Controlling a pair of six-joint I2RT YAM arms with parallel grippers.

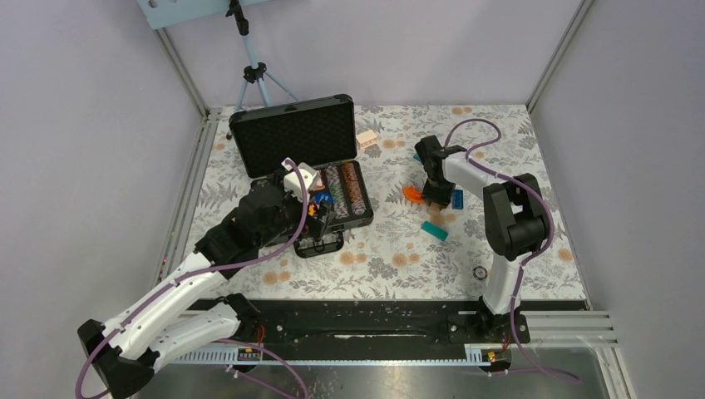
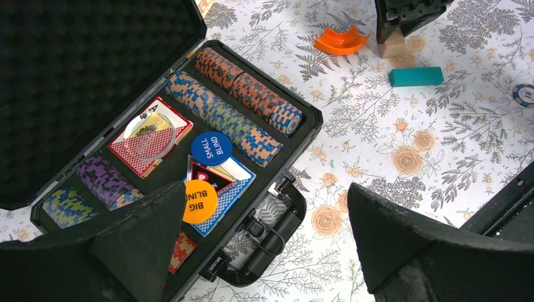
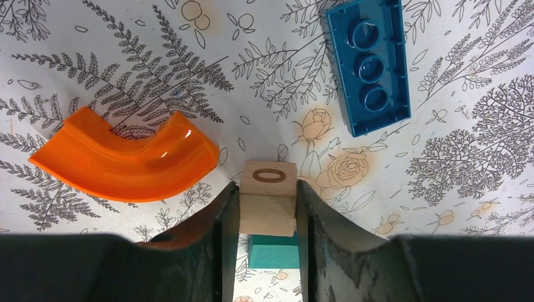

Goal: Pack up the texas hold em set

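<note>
Right wrist: right gripper [image 3: 267, 189] clamps a block [image 3: 269, 179] near its tips, so it may slip; left gripper [image 2: 264, 189] gapes over case [image 2: 94, 75].

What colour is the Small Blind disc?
The Small Blind disc is blue, clearest in the left wrist view.

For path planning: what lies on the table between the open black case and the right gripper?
Only the orange curved block, close beside the right gripper, which grips a wooden block. The top view shows it.
</note>
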